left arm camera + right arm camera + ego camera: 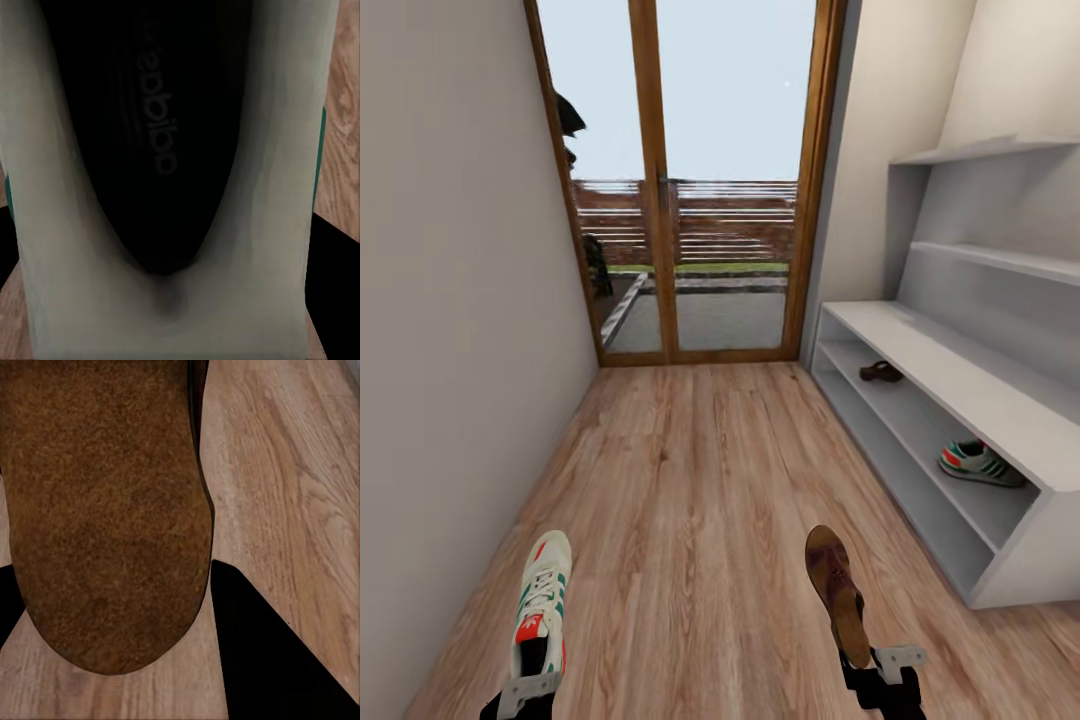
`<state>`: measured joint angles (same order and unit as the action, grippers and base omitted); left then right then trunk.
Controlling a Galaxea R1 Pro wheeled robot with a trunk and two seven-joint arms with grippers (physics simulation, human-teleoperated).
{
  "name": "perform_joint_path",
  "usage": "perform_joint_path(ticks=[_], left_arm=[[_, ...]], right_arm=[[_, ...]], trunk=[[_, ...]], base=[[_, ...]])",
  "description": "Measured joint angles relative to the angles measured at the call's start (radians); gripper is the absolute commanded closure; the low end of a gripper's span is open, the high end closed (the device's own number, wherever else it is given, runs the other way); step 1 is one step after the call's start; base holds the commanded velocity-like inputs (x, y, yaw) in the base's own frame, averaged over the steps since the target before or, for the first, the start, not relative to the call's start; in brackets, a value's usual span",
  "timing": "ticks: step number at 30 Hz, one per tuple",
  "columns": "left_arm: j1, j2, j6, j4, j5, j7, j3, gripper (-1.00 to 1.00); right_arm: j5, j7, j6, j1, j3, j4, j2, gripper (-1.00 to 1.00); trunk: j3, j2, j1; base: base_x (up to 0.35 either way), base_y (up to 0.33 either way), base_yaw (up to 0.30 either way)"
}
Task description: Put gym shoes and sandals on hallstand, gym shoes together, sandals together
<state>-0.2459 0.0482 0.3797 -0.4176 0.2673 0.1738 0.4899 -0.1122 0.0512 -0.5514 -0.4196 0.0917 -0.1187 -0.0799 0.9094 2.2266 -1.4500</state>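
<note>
The hallstand (950, 375) runs along your right wall, its long open shelves stretching from near to far, and it sits wholly to the right of both arms. One gym shoe (980, 463) already rests on the upper open shelf at the near end, and one sandal (881, 372) lies on the same shelf, farther along. Your left pincer (530, 690) is clamped on the heel of the other gym shoe (540, 602), toe pointing away from you, over the corridor floor (690, 480). Your right pincer (885, 668) grips the heel of the second sandal (838, 590), its long axis also pointing far. The right arm is nearer the rack, so the sandal likely goes first, well beyond the shelved shoe, beside its mate.
</note>
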Motion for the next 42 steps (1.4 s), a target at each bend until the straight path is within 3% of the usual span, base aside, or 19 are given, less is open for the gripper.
perform_joint_path(ticks=[42], left_arm=[[0.000,0.000,0.000,0.000,0.000,0.000,0.000,1.00]], right_arm=[[0.000,0.000,0.000,0.000,0.000,0.000,0.000,1.00]], trunk=[[0.000,0.000,0.000]], base=[[0.337,0.000,0.000]])
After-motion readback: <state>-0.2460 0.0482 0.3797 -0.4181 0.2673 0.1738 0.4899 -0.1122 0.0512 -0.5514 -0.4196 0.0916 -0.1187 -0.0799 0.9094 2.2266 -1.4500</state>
